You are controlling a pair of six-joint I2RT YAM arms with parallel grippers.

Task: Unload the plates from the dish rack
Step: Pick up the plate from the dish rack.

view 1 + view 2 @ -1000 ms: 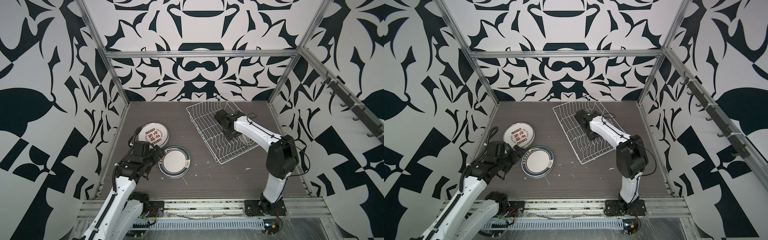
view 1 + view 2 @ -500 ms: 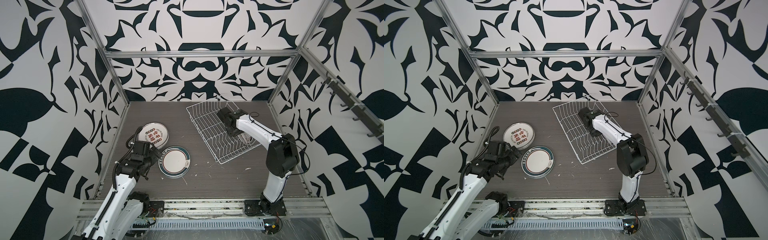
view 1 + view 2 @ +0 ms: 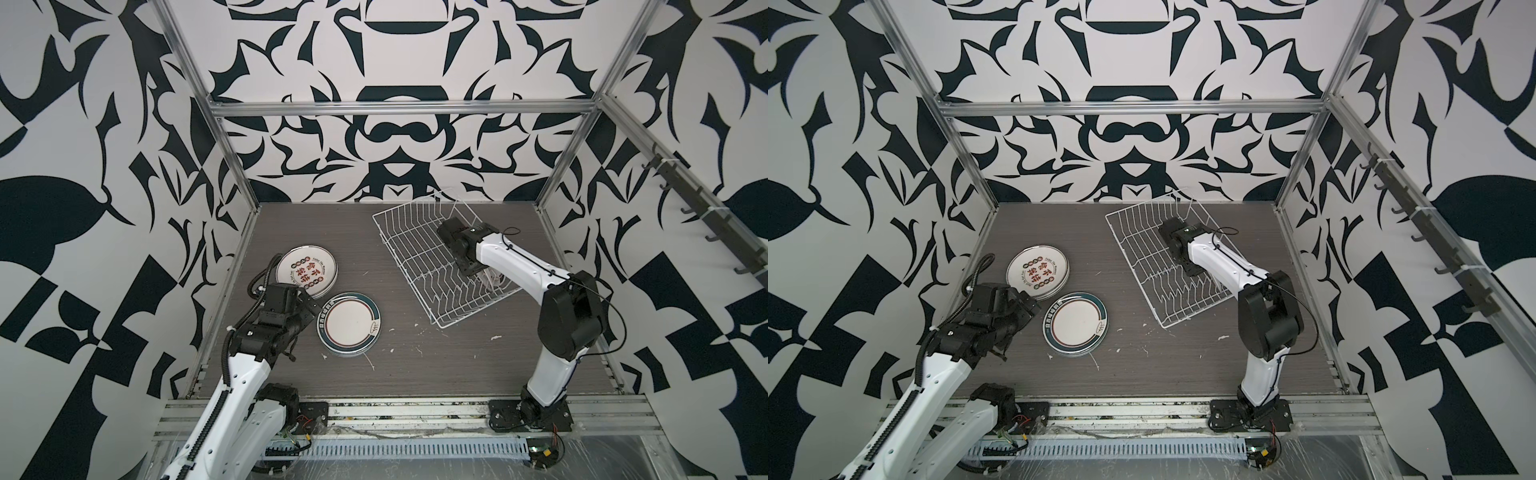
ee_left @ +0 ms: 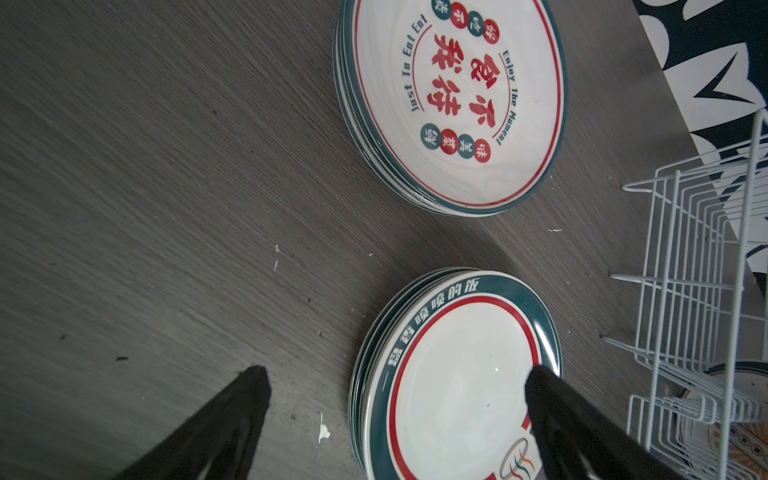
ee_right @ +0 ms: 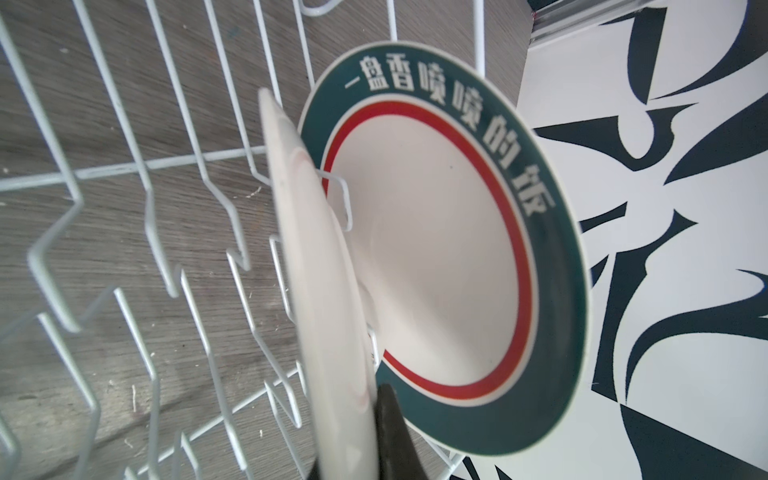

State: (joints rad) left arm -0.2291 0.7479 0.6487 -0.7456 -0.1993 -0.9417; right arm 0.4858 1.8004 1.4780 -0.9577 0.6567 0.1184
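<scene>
and the lettering is crisp here: the left-hand stack of plates [image 4: 453, 104] reads "just to eat eat" and "enjoy the moment" around big red characters, and just near-right of it the green-rimmed stack [image 4: 457, 365] carries white characters on its band. over in the dish rack [image 3: 419, 266], angled at the far right of the table [image 3: 415, 365], a standing green-rimmed plate [image 5: 449, 257] shows 一盘香喷喷的饭. the right arm rises from its near-right base, forearm stretched far-left over the rack, and the right gripper [image 5: 353, 457] pinches the rim of a pale plate [image 5: 316, 270] standing edge-on just beside that one. the left arm leans in from the near left, left gripper [image 4: 399, 376] low over the table, jaws spread wide, one fingertip [image 4: 544, 386] over the green-rimmed stack's edge.
</scene>
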